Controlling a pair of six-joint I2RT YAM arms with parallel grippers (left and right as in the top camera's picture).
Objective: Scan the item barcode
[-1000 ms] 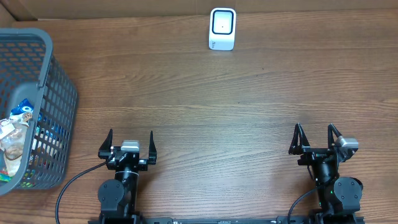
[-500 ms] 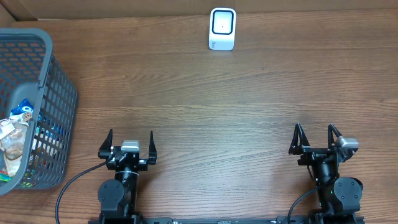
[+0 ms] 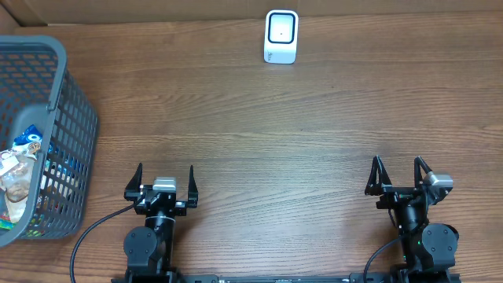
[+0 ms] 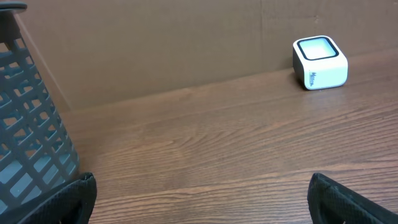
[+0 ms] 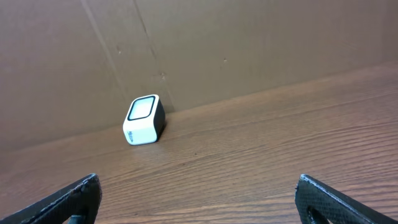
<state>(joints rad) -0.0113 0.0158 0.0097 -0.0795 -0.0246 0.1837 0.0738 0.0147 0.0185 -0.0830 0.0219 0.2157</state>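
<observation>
No change from the earlier overhead frames: both arms sit in the same spots at the near edge of the bench (image 3: 275,134), and the basket and scanner have not moved.

Left fingers (image 3: 139,174) are spread wide with nothing between them. In the left wrist view the two dark tips (image 4: 68,199) show only at the bottom corners, with bare wood in the gap. Right fingers (image 3: 372,177) are likewise spread wide and hold nothing. The right wrist view has the tips (image 5: 71,199) at the bottom corners, again with bare bench between.

The items to scan, a jumble of snack packets (image 3: 20,169), lie inside the grey plastic mesh basket (image 3: 75,118) at the far left of the bench. They are left of the left fingers, well apart from them, and much farther from the right fingers. Labels are too small to read and no barcode can be made out. In the left wrist view only the basket wall (image 4: 31,137) shows at the left edge.

The white barcode scanner (image 3: 281,36) stands at the far edge of the bench, roughly centred, against the cardboard backing (image 4: 155,43). It is well ahead of both pairs of fingers. It appears up and right in the left wrist view (image 4: 319,63) and left of centre in the right wrist view (image 5: 143,119).
</observation>
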